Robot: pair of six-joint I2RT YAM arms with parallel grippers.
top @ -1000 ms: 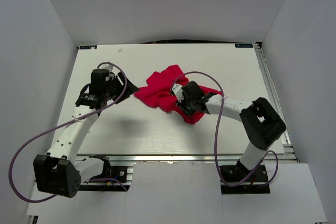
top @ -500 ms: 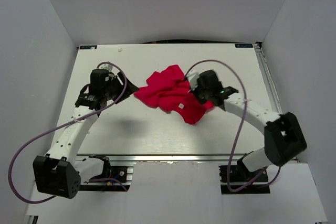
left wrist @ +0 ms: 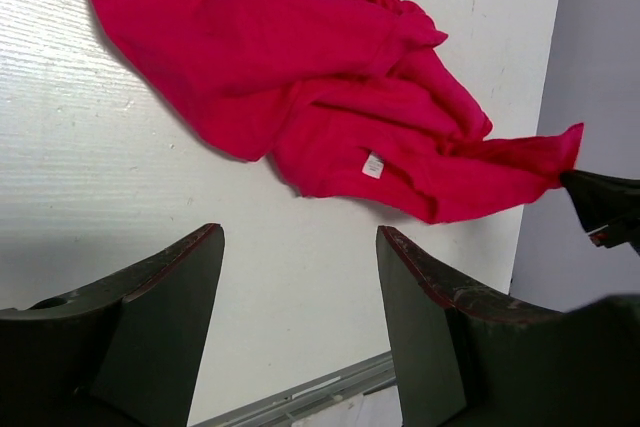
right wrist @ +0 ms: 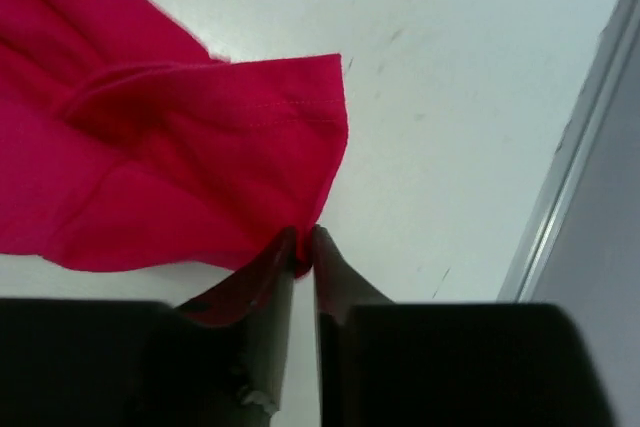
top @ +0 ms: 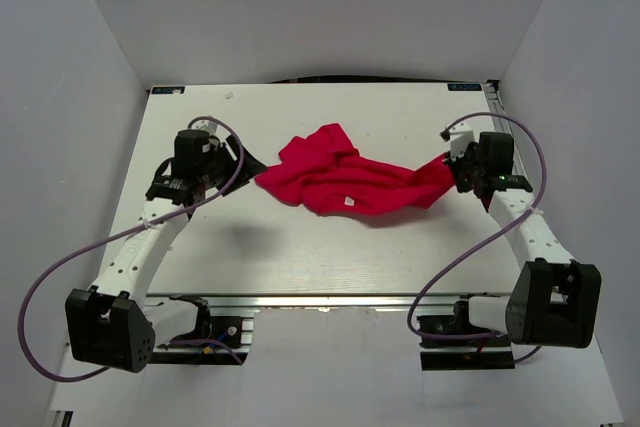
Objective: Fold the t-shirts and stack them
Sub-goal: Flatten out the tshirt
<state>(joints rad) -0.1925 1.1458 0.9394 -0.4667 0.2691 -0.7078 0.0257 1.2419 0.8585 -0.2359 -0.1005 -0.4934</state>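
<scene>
The red t-shirt [top: 345, 179] lies crumpled across the middle of the white table, drawn out to the right. It also shows in the left wrist view [left wrist: 330, 97] and in the right wrist view [right wrist: 160, 167]. My right gripper [top: 457, 169] is shut on a corner of the t-shirt near the table's right side; the pinch shows in the right wrist view [right wrist: 304, 247]. My left gripper [top: 248, 165] is open and empty just left of the t-shirt's left edge, its jaws wide apart in the left wrist view [left wrist: 300, 257].
The white table [top: 300, 247] is boxed in by grey walls at the back and both sides. A metal rail [top: 515, 162] runs along the right edge, close to my right gripper. Purple cables loop from both arms.
My right gripper has moved far to the right with a corner of the t-shirt in it, stretching the cloth out toward the right edge. The left arm has stayed still.
</scene>
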